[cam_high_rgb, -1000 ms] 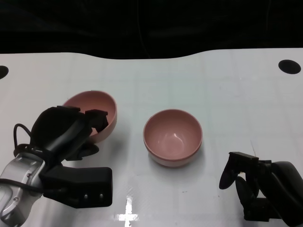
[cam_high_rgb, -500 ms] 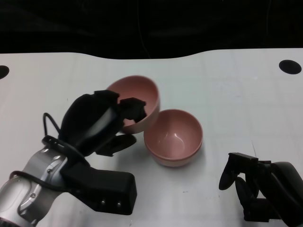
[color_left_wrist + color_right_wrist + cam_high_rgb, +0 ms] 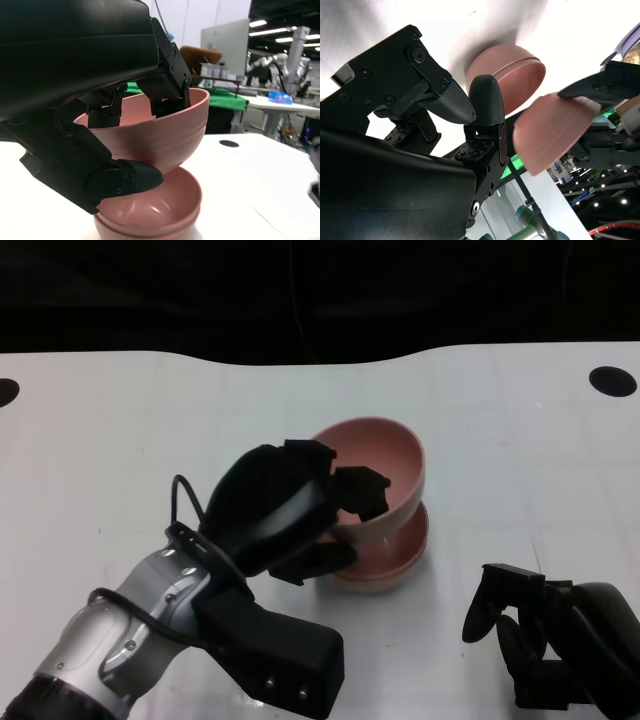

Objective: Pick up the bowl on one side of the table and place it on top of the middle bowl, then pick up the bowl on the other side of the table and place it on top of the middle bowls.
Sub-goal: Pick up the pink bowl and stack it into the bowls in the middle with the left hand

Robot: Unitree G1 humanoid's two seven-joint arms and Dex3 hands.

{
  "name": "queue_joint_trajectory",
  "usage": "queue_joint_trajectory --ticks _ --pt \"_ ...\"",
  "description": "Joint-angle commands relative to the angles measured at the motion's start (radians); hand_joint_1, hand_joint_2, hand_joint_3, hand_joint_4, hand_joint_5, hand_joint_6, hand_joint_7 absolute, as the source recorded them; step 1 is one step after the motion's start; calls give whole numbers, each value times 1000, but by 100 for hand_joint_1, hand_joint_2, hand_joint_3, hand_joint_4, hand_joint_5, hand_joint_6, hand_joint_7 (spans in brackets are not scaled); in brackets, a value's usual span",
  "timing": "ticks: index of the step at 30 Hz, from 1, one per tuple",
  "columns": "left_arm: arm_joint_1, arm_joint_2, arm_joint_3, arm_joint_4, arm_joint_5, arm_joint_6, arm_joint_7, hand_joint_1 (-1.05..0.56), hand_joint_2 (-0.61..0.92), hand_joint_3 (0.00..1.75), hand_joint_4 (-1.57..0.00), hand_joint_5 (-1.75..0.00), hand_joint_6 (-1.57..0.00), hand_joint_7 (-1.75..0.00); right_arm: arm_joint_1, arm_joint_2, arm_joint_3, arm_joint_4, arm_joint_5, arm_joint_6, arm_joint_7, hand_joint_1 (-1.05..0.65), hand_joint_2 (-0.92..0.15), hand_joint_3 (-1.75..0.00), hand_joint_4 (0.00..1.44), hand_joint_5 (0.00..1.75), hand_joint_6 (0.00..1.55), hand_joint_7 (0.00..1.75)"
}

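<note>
Head view: left hand point(image 3: 290, 508) clamped on the rim of a pink bowl point(image 3: 385, 465), fingers hooked inside, thumb pressed under the outer wall, bowl tilted and held over the middle bowl point(image 3: 390, 565), which sits on the white table point(image 3: 520, 440). Whether the two bowls touch: cannot tell from here. Right hand point(image 3: 545, 635) low near the table's front edge, well apart from the bowls, fingers curled in, nothing in them. Two black round marks point(image 3: 611, 380) at the table's far corners, out of the way. No third bowl in sight on the right side. Left wrist view: fingers point(image 3: 167, 92) over the rim and the thumb below the belly of the carried bowl point(image 3: 165, 135), its base hanging just above the hollow of the middle bowl point(image 3: 160, 210), a slim gap between them. Probably a stiff, smooth, light shell, likely slippery at the glazed wall; rim pinch the sound place to hold, and a tilt to level before release, lest it rock or slide off. Background of benches and another robot, far off. Right wrist view: right hand's fingers point(image 3: 487, 107) bent together, holding nothing; beyond them the carried bowl point(image 3: 555, 130) beside the middle bowl point(image 3: 507, 70), nothing between.
</note>
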Motion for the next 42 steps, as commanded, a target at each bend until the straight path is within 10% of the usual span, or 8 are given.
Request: queue_joint_trajectory --ticks 1,10,15,24,37,40,42 --pt "-25 -1 -20 25 26 1 -5 -30 80 41 -85 -161 -91 -101 -2 -11 0 4 -3 -7 -1 -10 -17 -156 98 175 85 150" --pt "-64 -9 -78 70 89 82 -94 -29 91 28 -81 -159 -87 -100 -3 -11 -2 5 0 2 4 -11 -17 -157 98 175 83 152" --pt "-82 11 -121 55 171 158 -172 -43 92 23 -77 -51 -87 -17 -3 -9 0 3 1 3 6 -11 -17 -155 97 175 84 145" --pt "-72 31 -121 11 175 180 -216 -80 92 53 -37 -7 -36 0 -6 -10 -2 2 -1 1 10 -12 -19 -152 97 175 87 134" --pt "78 80 49 -130 -67 58 -148 -74 92 51 -33 -6 -31 -4 4 -5 -11 -14 24 3 19 -11 -19 -155 97 175 86 146" --pt "144 75 107 -154 -142 1 -102 -67 92 41 -42 -15 -39 -8 7 -6 -11 -23 19 3 20 -11 -19 -155 97 175 85 146" --pt "191 67 141 -174 -201 -23 -94 -64 92 37 -30 -50 -44 -8 11 -5 -10 -31 19 12 27 -11 -19 -155 97 175 85 145"
